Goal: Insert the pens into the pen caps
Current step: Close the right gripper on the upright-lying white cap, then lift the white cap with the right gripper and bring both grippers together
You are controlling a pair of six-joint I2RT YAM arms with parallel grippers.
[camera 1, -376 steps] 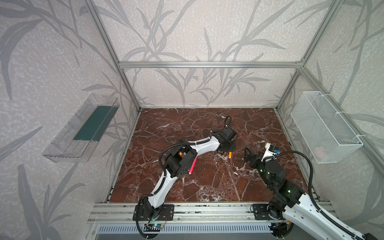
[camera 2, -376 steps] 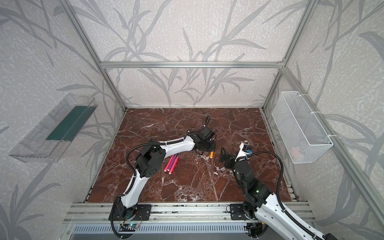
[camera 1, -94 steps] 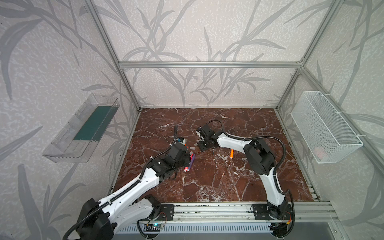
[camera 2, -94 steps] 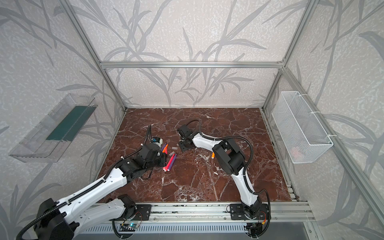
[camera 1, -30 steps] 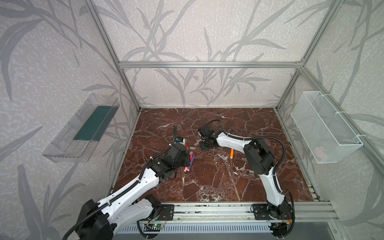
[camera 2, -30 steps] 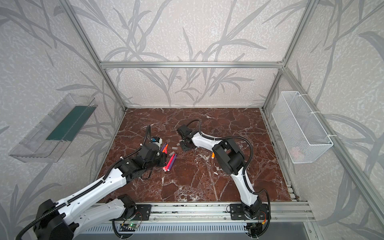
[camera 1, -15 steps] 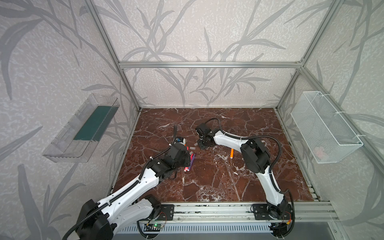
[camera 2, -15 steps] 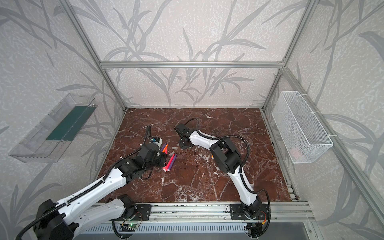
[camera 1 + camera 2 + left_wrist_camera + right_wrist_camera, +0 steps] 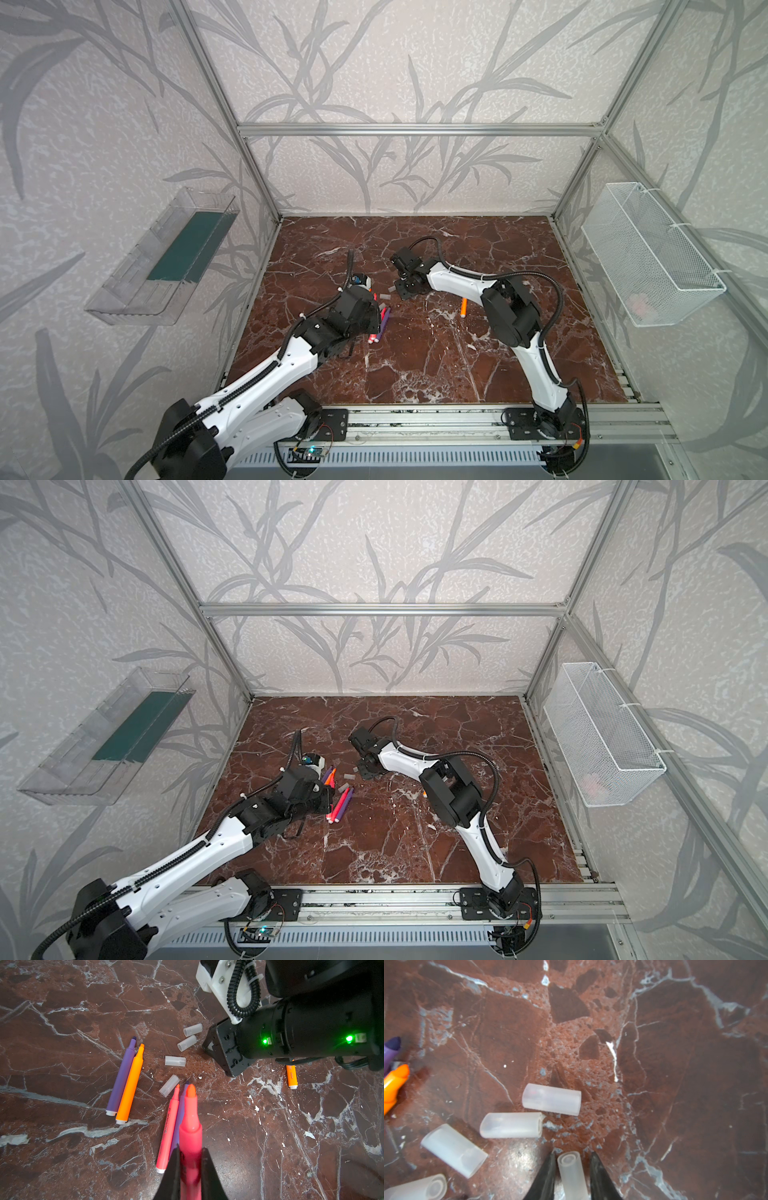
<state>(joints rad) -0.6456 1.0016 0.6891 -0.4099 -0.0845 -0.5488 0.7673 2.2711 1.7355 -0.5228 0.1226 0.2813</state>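
My left gripper (image 9: 190,1153) is shut on a pink-red pen (image 9: 190,1126), tip pointing ahead, held above the marble floor. Below it lie another pink-red pen (image 9: 168,1128) and a purple pen (image 9: 180,1109). A second purple pen (image 9: 121,1076) and an orange pen (image 9: 131,1084) lie side by side. Another orange pen (image 9: 464,307) lies apart on the right. My right gripper (image 9: 572,1154) is low over the floor, its jaws open with small gaps around one pen cap (image 9: 572,1172). Several more pen caps (image 9: 551,1102) lie loose just beyond it.
A white wire basket (image 9: 648,257) hangs on the right wall and a clear plastic bin (image 9: 166,257) on the left wall. An aluminium rail (image 9: 415,424) runs along the front edge. The two grippers (image 9: 368,773) work close together, left of the floor's middle.
My right jaws have narrowed around the pen cap between them, and that arm has shifted slightly left. The left gripper still holds the pink-red pen in place.
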